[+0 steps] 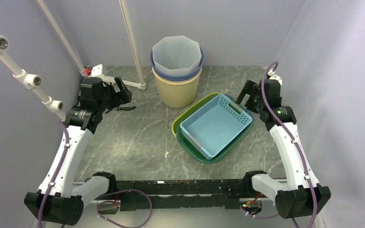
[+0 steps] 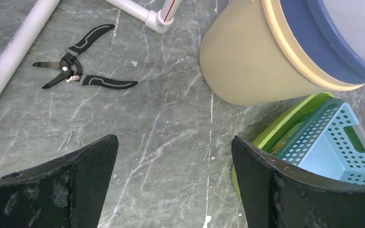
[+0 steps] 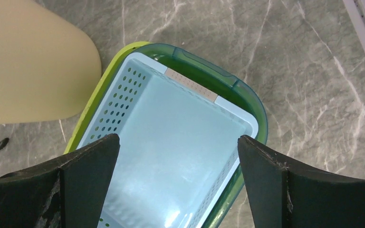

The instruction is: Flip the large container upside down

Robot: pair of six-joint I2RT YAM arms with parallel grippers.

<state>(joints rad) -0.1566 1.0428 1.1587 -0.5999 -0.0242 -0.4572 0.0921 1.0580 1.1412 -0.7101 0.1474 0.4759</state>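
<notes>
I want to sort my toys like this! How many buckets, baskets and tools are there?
Buckets: 3, beige bucket, blue bucket, whitish bucket
Baskets: 3, light blue basket, dark green basket, lime basket
Pliers: 1
Total: 7

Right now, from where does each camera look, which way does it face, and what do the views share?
Top external: above and behind the arms, facing down on the table; shows left arm, right arm and their bases.
Left wrist: on the left arm, facing down at pliers and the beige bucket; open left fingers at the bottom.
Right wrist: on the right arm, facing down into the blue basket; open right fingers at the bottom.
Shared: all three see the beige bucket and the blue basket.
</notes>
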